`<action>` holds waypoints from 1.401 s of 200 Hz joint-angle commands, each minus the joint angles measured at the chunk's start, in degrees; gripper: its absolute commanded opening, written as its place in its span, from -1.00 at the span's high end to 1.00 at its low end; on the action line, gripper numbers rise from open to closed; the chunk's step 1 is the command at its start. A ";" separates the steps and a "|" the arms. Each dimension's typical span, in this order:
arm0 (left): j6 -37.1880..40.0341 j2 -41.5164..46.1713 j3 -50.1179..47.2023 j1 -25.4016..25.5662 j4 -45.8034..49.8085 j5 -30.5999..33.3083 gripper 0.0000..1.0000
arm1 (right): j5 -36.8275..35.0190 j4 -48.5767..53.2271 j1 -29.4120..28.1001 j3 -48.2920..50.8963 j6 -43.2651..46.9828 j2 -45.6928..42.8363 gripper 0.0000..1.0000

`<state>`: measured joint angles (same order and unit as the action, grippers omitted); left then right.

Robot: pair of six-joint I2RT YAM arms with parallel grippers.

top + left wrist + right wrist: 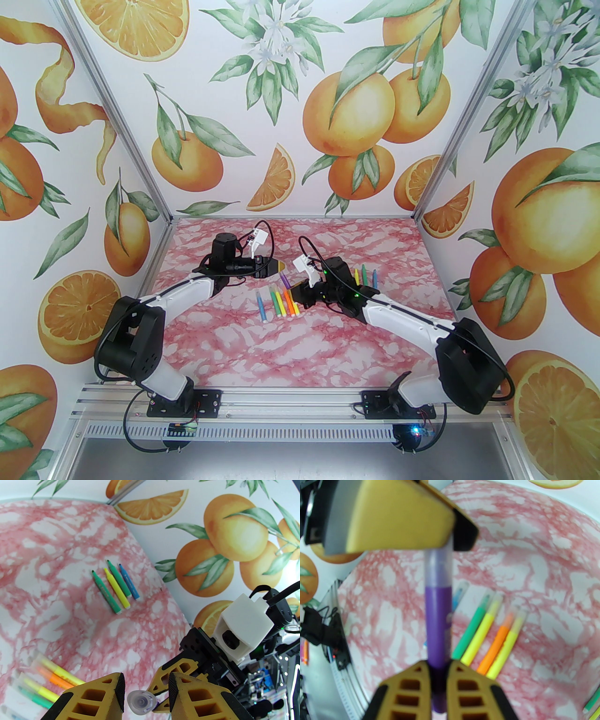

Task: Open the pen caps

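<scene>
While the R gripper (pixel 439 665) pinches the purple pen (pixel 438 620) low on its barrel, jaws pressed tight on it, the pen is held in the air over the middle of the table (pixel 281 356), w/ its clear cap (pixel 141 701) pointing toward the L gripper (pixel 146 679). The cap sits on the pen, not pulled off. L jaws are spread, one finger on each side of the cap; in the left wrist view a thin gap shows on both sides, so no touch is seen there. In the right wrist view one L finger covers the cap end & I cannot tell if it makes contact. On the table under the held pen lie 5 capped pens (pixel 480 634) side by side: blue, green, yellow, orange, yellow. Well apart, toward the far right, 4 uncapped pens (pixel 117 589) lie close together w/ bare tips: green, yellow, green, blue
</scene>
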<state>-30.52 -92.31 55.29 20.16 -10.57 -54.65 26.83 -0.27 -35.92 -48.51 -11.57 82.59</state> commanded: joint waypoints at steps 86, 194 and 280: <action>-0.84 -0.98 2.45 0.67 -2.62 -1.16 0.72 | 1.30 -2.46 0.12 0.26 0.24 -0.23 0.90; -2.26 -0.96 2.63 0.67 -2.77 -1.24 0.95 | 1.91 -5.08 0.10 1.50 -0.29 0.41 0.20; -2.96 -0.50 2.69 0.67 -3.06 -1.32 1.00 | 3.30 -5.84 0.13 0.12 -0.76 3.92 0.16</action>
<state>-33.06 -92.97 56.05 20.69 -11.79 -55.48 28.69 -3.75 -35.92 -47.44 -11.81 85.23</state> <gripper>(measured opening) 0.172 0.427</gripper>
